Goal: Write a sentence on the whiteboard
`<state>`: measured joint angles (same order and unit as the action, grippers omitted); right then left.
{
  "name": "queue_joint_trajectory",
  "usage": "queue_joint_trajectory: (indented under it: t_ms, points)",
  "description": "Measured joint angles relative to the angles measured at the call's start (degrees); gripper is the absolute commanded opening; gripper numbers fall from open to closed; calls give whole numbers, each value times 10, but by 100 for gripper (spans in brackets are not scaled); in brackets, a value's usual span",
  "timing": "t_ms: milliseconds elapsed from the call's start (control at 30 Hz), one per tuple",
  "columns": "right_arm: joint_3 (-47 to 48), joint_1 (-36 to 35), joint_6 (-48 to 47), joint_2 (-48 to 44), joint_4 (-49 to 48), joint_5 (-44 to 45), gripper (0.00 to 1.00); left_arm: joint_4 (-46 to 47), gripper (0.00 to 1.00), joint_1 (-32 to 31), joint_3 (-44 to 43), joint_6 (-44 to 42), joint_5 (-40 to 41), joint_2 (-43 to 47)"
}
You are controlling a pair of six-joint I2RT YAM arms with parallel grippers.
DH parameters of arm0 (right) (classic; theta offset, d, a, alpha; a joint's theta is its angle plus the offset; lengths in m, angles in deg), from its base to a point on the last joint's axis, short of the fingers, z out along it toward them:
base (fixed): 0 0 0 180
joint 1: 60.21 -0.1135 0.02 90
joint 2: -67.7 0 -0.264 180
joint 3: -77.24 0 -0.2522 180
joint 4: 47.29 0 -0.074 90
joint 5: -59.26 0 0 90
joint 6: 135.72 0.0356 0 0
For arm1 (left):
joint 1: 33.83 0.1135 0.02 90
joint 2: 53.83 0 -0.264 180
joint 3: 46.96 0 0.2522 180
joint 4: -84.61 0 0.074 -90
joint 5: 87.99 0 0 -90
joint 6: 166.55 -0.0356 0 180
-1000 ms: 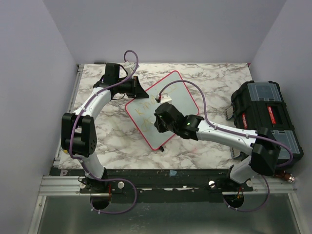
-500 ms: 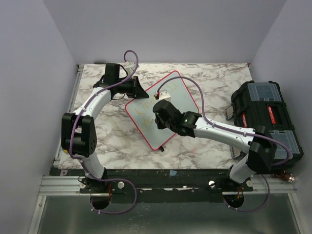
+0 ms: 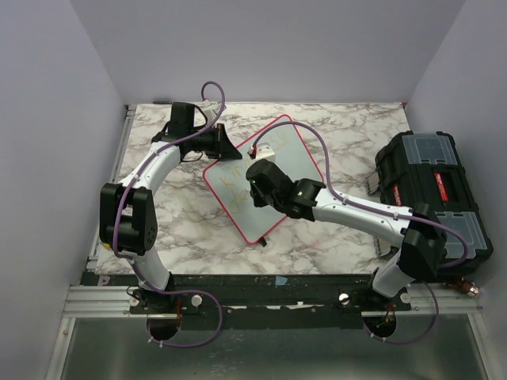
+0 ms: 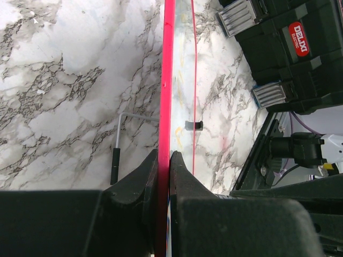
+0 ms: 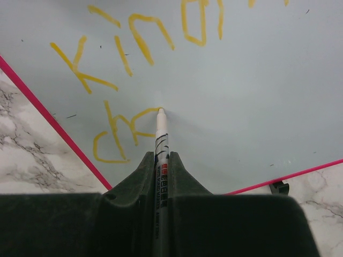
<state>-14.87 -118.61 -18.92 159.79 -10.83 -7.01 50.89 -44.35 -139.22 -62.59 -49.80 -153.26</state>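
Pinching a marker [image 5: 161, 134] tight, the right gripper [image 5: 161, 160] puts the tip on the whiteboard [image 5: 241, 96], at the yellow sentence [image 5: 134, 43]. The whiteboard sits on the marble table [image 3: 182, 229]. The left gripper [image 4: 163, 160] is squeezed closed on its far red edge. Off right sits a black toolbox [image 3: 432, 190], lid down.

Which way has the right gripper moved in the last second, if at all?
Yes. In the top view the right gripper shifted left and slightly up-frame across the whiteboard, away from the black toolbox, which stayed put.
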Motion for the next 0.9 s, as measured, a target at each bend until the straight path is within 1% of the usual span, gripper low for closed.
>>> queue_joint_trajectory:
  t_ms: [533,900]
  points:
    - [-40,0,9,-19,-33,-8,1,0,0,0,0,0,1,0]
    - [-63,0,17,-32,-36,-10,1,0,0,0,0,0,1,0]
